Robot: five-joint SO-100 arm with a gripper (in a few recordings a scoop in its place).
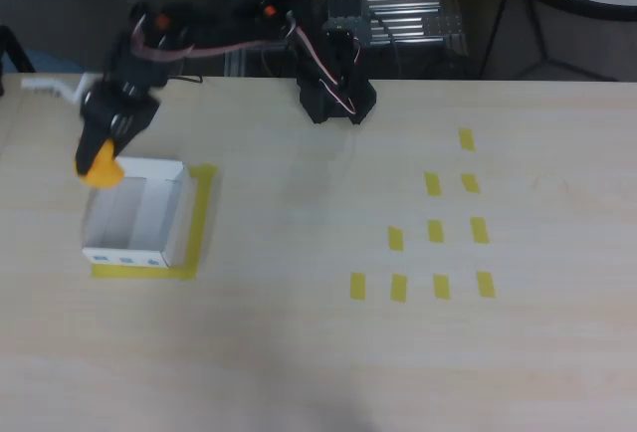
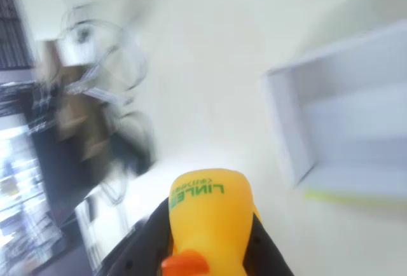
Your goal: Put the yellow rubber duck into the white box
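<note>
Clamping the yellow rubber duck (image 1: pixel 100 165) between closed fingers, the gripper (image 1: pixel 97 158) hangs over the far-left corner of the white box (image 1: pixel 136 215), which lies to its right. Released here, the duck would likely clip the wall and bounce outside.

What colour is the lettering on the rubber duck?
Green, on the yellow rubber duck held in the gripper; clearest in the wrist view.

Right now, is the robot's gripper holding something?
Gripper: closed on the yellow rubber duck, at the far left corner of the white box.
</note>
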